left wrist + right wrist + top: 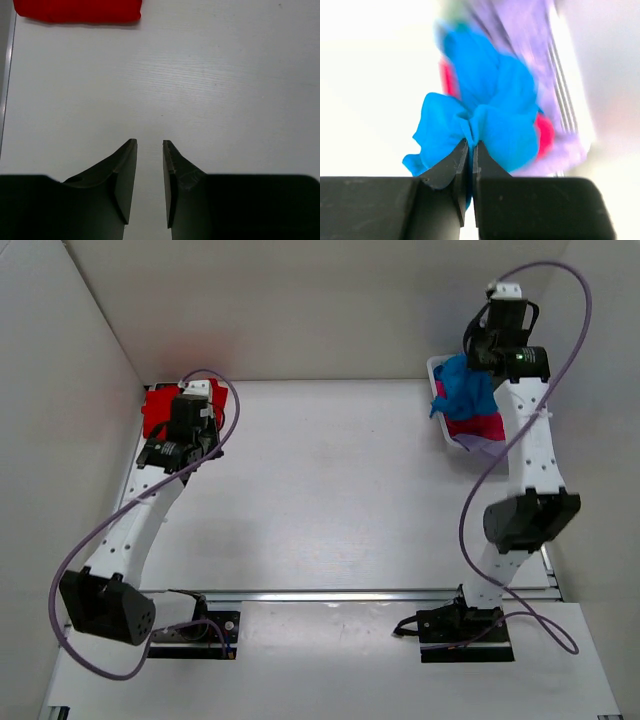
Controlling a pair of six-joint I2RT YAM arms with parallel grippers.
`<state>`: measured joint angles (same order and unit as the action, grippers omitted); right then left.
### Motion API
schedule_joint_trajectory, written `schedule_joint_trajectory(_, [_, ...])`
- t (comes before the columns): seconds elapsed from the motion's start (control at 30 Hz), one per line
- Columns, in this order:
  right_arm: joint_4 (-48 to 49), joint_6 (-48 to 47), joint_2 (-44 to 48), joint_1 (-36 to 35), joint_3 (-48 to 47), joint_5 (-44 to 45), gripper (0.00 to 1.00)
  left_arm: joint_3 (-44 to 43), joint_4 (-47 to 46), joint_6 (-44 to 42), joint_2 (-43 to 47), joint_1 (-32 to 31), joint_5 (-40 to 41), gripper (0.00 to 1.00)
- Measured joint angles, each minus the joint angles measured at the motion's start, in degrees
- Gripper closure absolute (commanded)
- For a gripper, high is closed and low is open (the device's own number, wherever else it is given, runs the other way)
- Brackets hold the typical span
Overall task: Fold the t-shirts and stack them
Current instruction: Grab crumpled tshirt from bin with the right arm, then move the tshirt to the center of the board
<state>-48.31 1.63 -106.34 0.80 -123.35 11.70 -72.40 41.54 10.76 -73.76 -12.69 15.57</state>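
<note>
My right gripper is shut on the bright blue t-shirt and holds it bunched above the white basket at the back right; it also shows in the top view. A magenta pink shirt and a lilac shirt lie in the basket under it. A folded red t-shirt lies at the back left, also in the left wrist view. My left gripper is open and empty over bare table, just short of the red shirt.
White walls close in the table on the left, back and right. The basket's slatted wall shows blurred beside the blue shirt. A rail runs across the near edge by the arm bases.
</note>
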Motion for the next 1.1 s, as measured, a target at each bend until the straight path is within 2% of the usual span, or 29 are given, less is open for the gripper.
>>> schedule_joint_trajectory(0.1, [3.6,-2.2,10.1,-10.3,-1.8,0.8,1.0,1.9,-0.5,0.3,5.1,0.2,-1.3,0.61])
schedule_joint_trajectory(0.2, [6.3,-5.0,19.1,-25.0,-4.0,3.2,1.0,4.6,-0.9,0.8,11.2,0.5,-1.7,0.61])
schedule_joint_trajectory(0.3, [8.3,-6.0,24.3,-32.7,-5.9,4.0,1.0,7.2,-1.1,1.8,16.6,1.8,-1.9,0.59])
schedule_joint_trajectory(0.47, [11.0,-4.9,29.2,-32.9,-3.0,5.7,1.0,9.0,-1.7,4.4,25.1,3.6,-1.0,0.53])
schedule_joint_trajectory(0.6, [15.8,-2.8,30.4,-31.8,8.7,4.3,1.0,8.2,-2.2,5.2,28.7,3.2,-0.9,0.49])
schedule_joint_trajectory(0.73, [16.2,0.2,21.8,-30.6,13.6,1.0,1.0,8.0,-2.7,5.3,28.6,3.1,-1.2,0.45])
schedule_joint_trajectory(0.83, [15.9,1.4,11.2,-30.8,13.7,-0.1,0.99,9.0,-2.9,5.4,28.1,3.1,-1.8,0.48])
schedule_joint_trajectory(0.87, [15.6,1.6,6.9,-30.8,13.7,-0.7,0.95,9.6,-2.9,5.3,27.6,3.1,-2.3,0.5])
schedule_joint_trajectory(0.9, [15.1,1.7,4.5,-30.7,13.4,-0.9,0.84,10.0,-2.9,5.2,27.3,3.1,-2.8,0.51])
schedule_joint_trajectory(0.93, [12.7,1.8,-0.3,-30.5,10.8,-1.1,0.62,10.4,-2.6,5.0,26.3,3.1,-3.5,0.53])
schedule_joint_trajectory(1.0, [9.2,1.9,-8.4,-30.1,3.4,-1.2,0.44,10.8,-2.1,4.7,24.1,2.8,-4.8,0.54])
schedule_joint_trajectory(1.07, [7.7,1.8,-16.1,-29.2,-4.6,0.4,0.32,11.3,-1.5,4.0,21.1,1.5,-6.2,0.51])
schedule_joint_trajectory(1.1, [7.8,1.9,-17.4,-28.6,-5.0,1.0,0.31,11.8,-1.4,3.5,20.0,0.7,-7.2,0.48])
